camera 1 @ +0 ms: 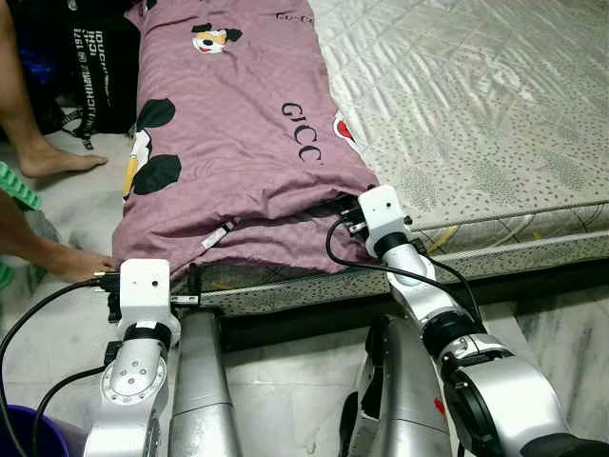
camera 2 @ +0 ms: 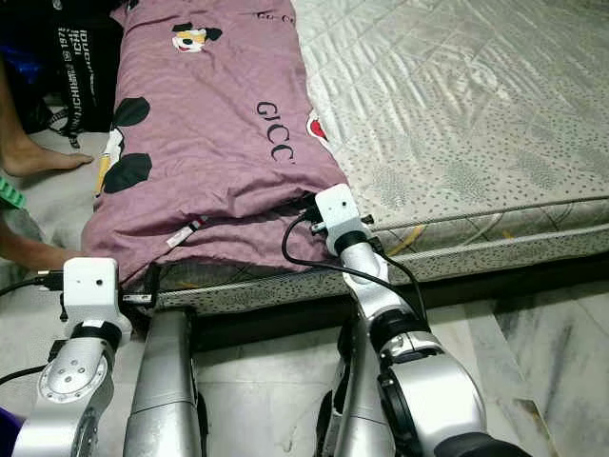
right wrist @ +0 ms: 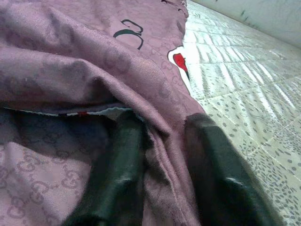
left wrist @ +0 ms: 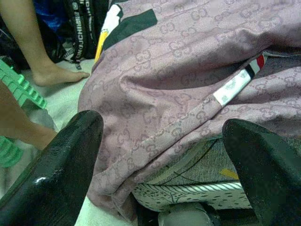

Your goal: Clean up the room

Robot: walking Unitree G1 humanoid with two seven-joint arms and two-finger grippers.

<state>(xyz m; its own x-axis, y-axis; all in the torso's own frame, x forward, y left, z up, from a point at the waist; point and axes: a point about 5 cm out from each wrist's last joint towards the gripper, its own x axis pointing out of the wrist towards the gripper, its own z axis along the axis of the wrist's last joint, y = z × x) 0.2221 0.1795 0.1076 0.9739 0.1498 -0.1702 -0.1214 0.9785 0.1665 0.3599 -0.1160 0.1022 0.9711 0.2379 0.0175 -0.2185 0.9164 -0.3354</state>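
A mauve blanket [camera 1: 238, 143] with a cartoon print and black letters lies along the left part of a grey quilted mattress [camera 1: 476, 95]. Its near edge hangs over the mattress front. My right gripper [right wrist: 162, 120] sits at the blanket's near right corner, partly open around a raised fold of the cloth that runs between its two black fingers [right wrist: 117, 174]. My left gripper [left wrist: 162, 122] is low in front of the blanket's near left corner, open wide with nothing between its fingers. A white label [left wrist: 235, 84] shows on the cloth just ahead of it.
A person's bare foot [camera 1: 57, 157] and another limb [camera 1: 67, 259] are on the floor left of the bed, close to my left arm. A black bag [camera 1: 95, 67] stands behind them. A green slatted thing [camera 1: 14, 186] and a purple tub [camera 1: 29, 433] lie at the left edge.
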